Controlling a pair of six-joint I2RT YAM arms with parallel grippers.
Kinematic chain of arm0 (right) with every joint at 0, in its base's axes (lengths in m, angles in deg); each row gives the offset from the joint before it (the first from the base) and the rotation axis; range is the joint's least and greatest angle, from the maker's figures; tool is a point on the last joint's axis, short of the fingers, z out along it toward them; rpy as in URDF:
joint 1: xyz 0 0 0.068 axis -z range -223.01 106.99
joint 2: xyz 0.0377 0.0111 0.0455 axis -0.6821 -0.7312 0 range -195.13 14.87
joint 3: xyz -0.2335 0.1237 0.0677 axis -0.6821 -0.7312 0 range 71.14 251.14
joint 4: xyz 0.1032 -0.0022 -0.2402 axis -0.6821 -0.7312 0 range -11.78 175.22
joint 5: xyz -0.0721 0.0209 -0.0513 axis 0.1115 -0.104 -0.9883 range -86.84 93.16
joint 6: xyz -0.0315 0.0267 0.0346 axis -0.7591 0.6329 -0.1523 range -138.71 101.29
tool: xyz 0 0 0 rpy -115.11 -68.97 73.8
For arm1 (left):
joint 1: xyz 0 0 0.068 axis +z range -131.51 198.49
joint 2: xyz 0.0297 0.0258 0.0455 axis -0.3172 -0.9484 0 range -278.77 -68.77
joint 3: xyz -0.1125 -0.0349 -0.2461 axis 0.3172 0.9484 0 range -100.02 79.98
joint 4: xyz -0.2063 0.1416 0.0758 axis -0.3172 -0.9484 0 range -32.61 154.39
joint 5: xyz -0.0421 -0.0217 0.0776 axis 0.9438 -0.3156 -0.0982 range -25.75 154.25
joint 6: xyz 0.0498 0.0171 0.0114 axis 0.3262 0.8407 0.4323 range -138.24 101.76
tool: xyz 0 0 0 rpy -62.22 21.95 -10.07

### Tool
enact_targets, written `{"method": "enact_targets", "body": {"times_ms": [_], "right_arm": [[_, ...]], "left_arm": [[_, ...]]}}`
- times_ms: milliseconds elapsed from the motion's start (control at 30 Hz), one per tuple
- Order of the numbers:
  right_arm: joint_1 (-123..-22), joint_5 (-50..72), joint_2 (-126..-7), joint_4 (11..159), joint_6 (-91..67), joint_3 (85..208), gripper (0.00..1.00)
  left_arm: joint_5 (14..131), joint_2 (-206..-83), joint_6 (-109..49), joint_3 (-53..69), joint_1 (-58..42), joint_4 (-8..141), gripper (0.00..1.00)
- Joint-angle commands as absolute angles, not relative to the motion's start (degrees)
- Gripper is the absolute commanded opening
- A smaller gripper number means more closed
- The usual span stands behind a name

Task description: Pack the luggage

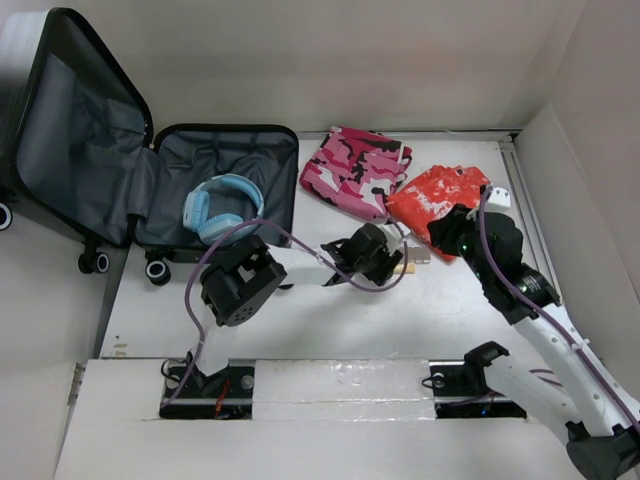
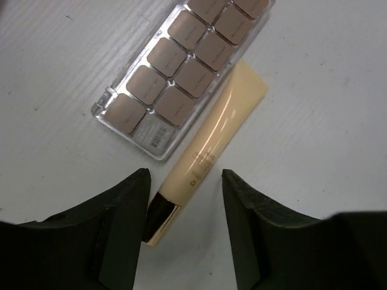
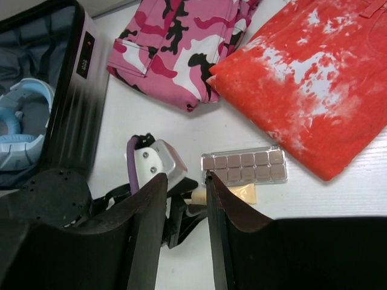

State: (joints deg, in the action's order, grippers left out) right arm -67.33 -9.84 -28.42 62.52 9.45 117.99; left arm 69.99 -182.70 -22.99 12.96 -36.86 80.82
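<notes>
One thing, headphones [image 1: 198, 208], is in the luggage [image 1: 240, 155]; four wait. My left hand [image 2: 184, 181] is spread around the tube [image 2: 211, 145]; right hand [image 3: 184, 181] spread, empty.

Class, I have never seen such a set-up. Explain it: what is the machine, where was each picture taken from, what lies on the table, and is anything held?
Two robot arms are bolted to a white table. The wide picture looks down from above; the other two come from a camera on each wrist. The open luggage holds blue headphones. Beside it lie a pink camouflage garment, a red garment, a make-up palette and a cream tube. The left hand straddles the tube, open, gripping nothing yet; the right hand is open and empty.
</notes>
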Motion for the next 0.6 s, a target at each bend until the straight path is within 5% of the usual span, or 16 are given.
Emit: {"method": "enact_targets", "body": {"times_ms": [0, 67, 100, 167, 567], "right_arm": [[-67.09, -9.15, -28.98, 64.39, 8.54, 118.07, 0.38], [-67.09, -8.53, -28.99, 64.39, 8.54, 118.07, 0.38], [-67.09, -8.53, -28.99, 64.39, 8.54, 118.07, 0.38], [-67.09, -8.53, -28.99, 64.91, 8.54, 117.46, 0.38], [-67.09, -7.22, -28.46, 64.92, 7.48, 118.51, 0.38]], "left_arm": [[69.26, -183.29, -21.31, 12.22, -37.93, 78.63, 0.44], [68.57, -183.9, -21.31, 12.74, -37.93, 78.63, 0.32], [67.95, -183.91, -21.31, 12.75, -37.93, 78.63, 0.13], [68.47, -183.91, -21.31, 12.75, -37.93, 78.01, 0.0], [67.52, -160.22, -31.24, 24.78, -34.17, 79.68, 0.0]]}}
